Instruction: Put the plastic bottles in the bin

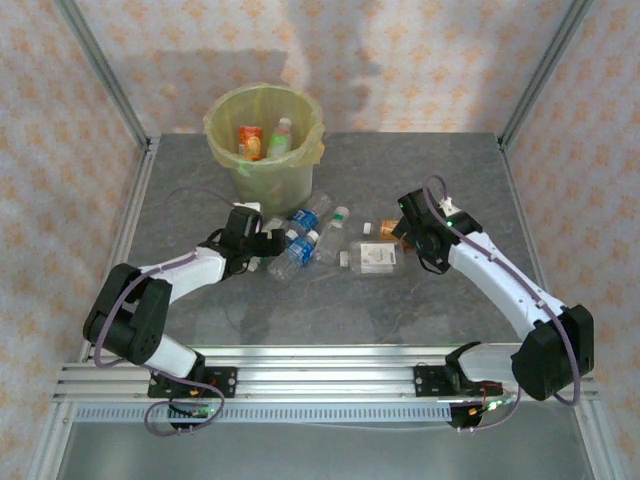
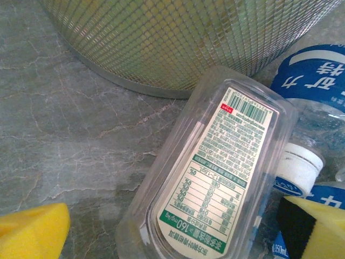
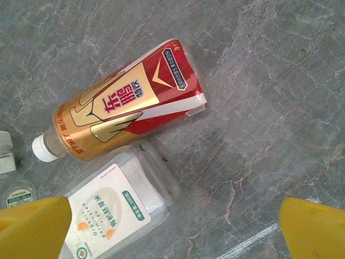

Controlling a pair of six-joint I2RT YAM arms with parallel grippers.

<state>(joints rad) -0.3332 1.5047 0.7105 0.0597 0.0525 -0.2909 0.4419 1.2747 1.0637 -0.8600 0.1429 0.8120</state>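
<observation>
Hovering the left hand (image 1: 266,244), spread apart, over a clear bottle (image 2: 215,172) at six o'clock of the bin (image 1: 265,185) and the right hand (image 1: 403,230), spread apart, over a red bottle (image 3: 124,102) at four o'clock.

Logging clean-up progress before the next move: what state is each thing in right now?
bin, upright, at least two bottles inside
red-and-gold bottle, lying on the table, capped
white-label bottle, lying beside it
square clear bottle, lying by the bin, not gripped
left gripper, open, fingers either side of the square clear bottle
right gripper, open, empty
</observation>
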